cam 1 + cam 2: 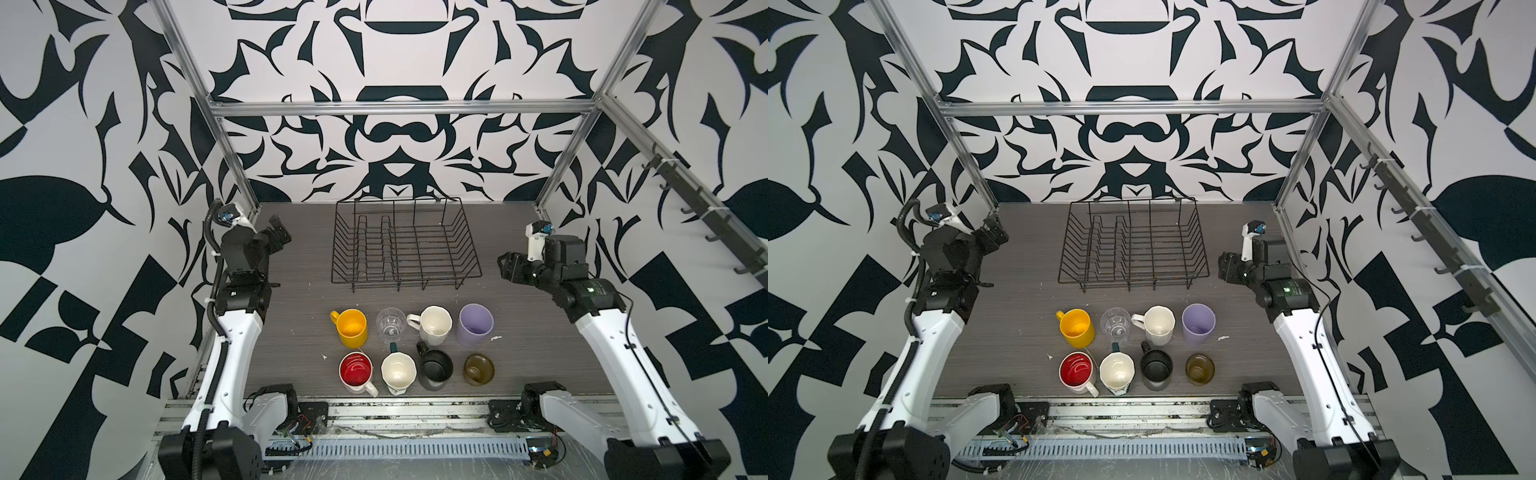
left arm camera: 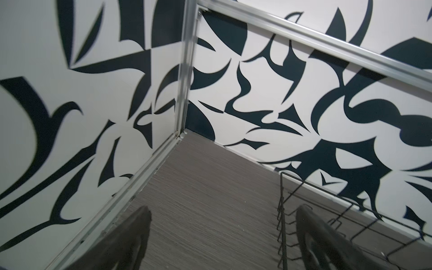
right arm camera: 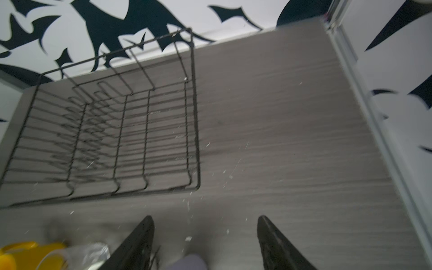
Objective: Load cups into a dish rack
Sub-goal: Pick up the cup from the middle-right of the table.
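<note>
Eight cups stand in two rows just in front of the empty dish rack.
The left gripper and right gripper flank the rack, jaws apart and empty. The mugs are probably heavy and rigid, the clear glass slick and breakable: pinch the wall at the rim.

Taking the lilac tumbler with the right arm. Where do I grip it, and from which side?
Probably its rim, from above: the lilac tumbler stands upright, mouth open, with no handle. Pinch the wall on its right side, where no cup stands; the white faceted mug stands close on its left.
</note>
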Tool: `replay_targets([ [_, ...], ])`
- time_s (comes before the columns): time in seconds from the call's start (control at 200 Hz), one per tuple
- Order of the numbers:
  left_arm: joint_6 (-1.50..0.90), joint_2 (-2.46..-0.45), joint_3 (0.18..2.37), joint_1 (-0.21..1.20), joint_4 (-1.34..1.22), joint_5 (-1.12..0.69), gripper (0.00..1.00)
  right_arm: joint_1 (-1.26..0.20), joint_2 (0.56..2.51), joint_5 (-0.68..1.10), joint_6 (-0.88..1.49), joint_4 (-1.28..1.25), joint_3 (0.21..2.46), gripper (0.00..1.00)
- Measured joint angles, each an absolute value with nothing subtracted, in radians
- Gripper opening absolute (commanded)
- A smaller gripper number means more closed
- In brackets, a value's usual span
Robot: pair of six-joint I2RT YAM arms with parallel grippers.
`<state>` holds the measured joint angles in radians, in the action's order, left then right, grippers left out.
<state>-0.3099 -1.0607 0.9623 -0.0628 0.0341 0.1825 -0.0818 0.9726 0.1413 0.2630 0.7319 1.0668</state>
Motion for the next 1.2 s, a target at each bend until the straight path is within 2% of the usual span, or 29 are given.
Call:
replay_targets([
  [0.27, -0.307, -1.107, 1.0, -0.063, 0.128, 0.026, 1.0, -0.119, 0.929, 0.241, 0.292, 1.016, 1.063, 0.66],
  [0.44, -0.307, -1.096, 1.0, -0.063, 0.147, -0.014, 1.0, -0.221, 0.917, 0.221, 0.338, 1.101, 1.031, 0.6],
  [0.76, -0.307, -1.067, 1.0, -0.063, 0.155, -0.035, 0.99, -0.492, 1.004, 0.062, 0.471, 1.103, 0.966, 0.58],
  [1.2, -0.308, -1.061, 0.999, -0.063, 0.155, -0.036, 0.99, -0.505, 1.034, -0.082, 0.549, 1.037, 0.934, 0.55],
])
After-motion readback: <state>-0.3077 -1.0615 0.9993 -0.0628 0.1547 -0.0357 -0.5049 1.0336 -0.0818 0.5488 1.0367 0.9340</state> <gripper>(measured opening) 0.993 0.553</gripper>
